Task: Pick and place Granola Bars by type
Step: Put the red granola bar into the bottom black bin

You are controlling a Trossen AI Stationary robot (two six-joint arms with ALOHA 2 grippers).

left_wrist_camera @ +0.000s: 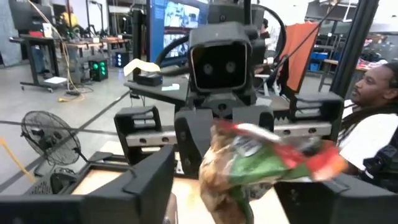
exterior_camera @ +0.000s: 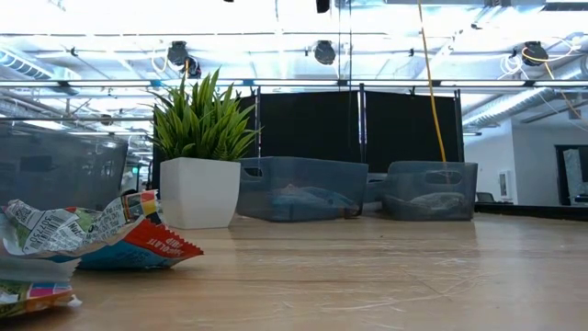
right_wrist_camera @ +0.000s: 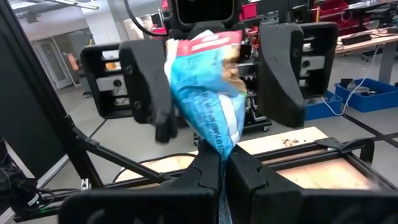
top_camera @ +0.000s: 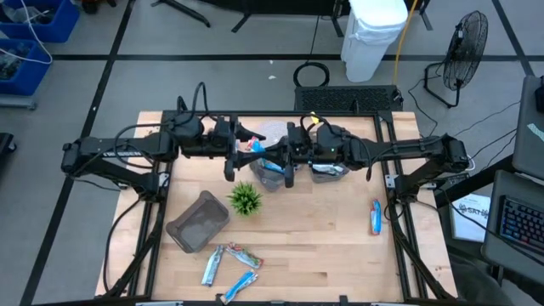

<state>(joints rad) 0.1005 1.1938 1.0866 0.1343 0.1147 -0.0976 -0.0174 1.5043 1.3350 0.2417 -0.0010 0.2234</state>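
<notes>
Both arms reach inward from the side edges of the table and meet over the middle of its far half, wrists level and facing each other.

Left gripper (top_camera: 246,151): you will see its fingers (left_wrist_camera: 155,186) spread wide apart in the left wrist view, standing either side of a granola bar (right_wrist_camera: 208,93) without pressing it.

Right gripper (top_camera: 285,161): fingers (right_wrist_camera: 208,171) are pressed together, pinching the lower end of the bar, which stands up between the two wrists.

Each wrist camera looks straight at the other arm's gripper, close by.
</notes>
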